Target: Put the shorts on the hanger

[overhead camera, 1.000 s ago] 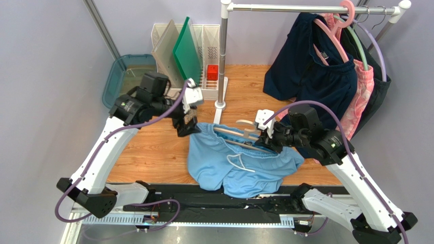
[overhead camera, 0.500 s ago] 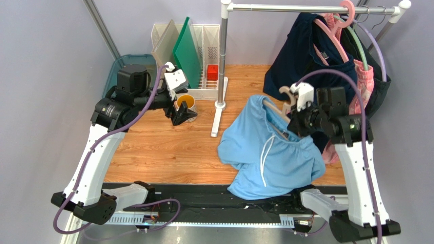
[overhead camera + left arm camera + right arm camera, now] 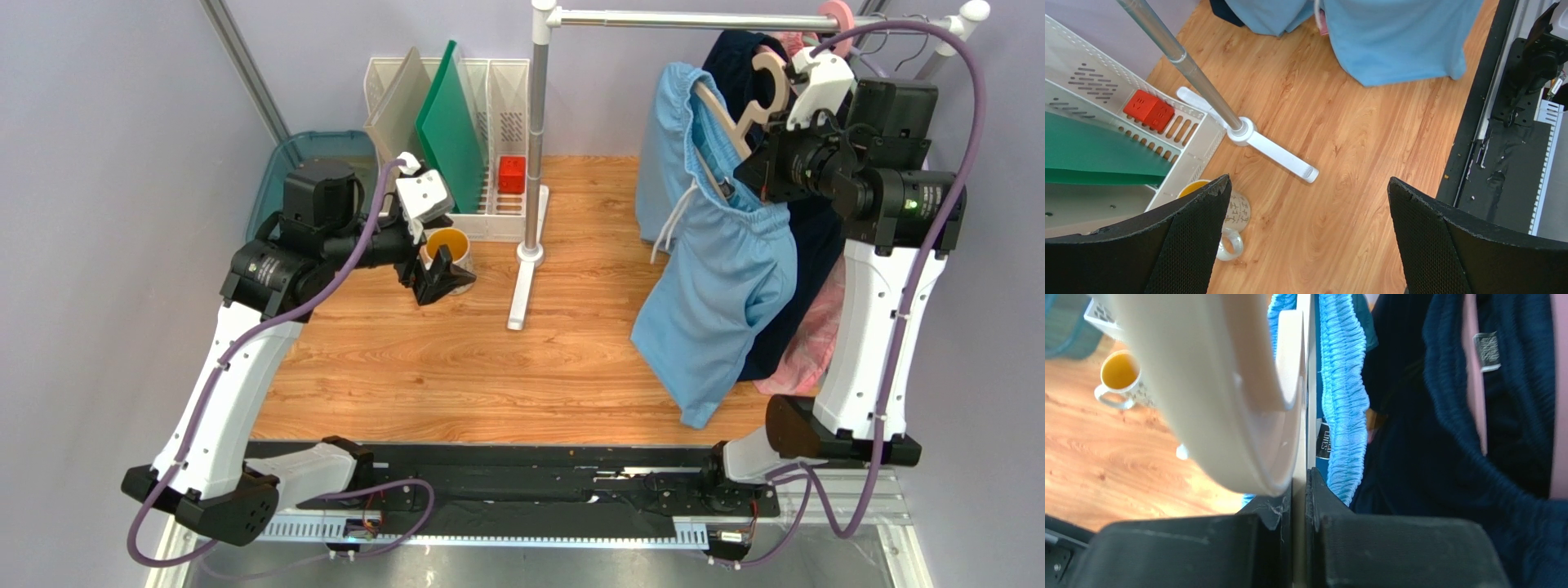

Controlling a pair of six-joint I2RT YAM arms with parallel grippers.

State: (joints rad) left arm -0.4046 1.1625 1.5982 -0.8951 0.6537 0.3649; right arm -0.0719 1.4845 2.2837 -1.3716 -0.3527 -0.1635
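Closed jaws of the right gripper (image 3: 1300, 478) pinch the cream hanger (image 3: 1229, 386) near the base of its hook, with a thin edge of the hanger caught between the two fingers. In the wrist view the gathered blue waistband of the shorts (image 3: 1343, 386) runs just beside that grip. From above, the right arm holds the hanger high at the back right, tilted, its hook close under the rail (image 3: 736, 18) but not on it. The shorts hang from the hanger with the legs dangling free above the table (image 3: 405, 355). They hang in front of a navy garment (image 3: 816, 245) already on the rail.

Well apart on the left, the left gripper (image 3: 1308, 184) has its jaws spread wide and holds nothing. It hovers over the table above a yellow mug (image 3: 1235, 211).

The shorts look already placed on the hanger, so the step in hand seems to be carrying the loaded hanger to the rail. The next move likely calls for raising the hook over the rail and lowering it on without shaking the shorts loose or snagging the navy garment.
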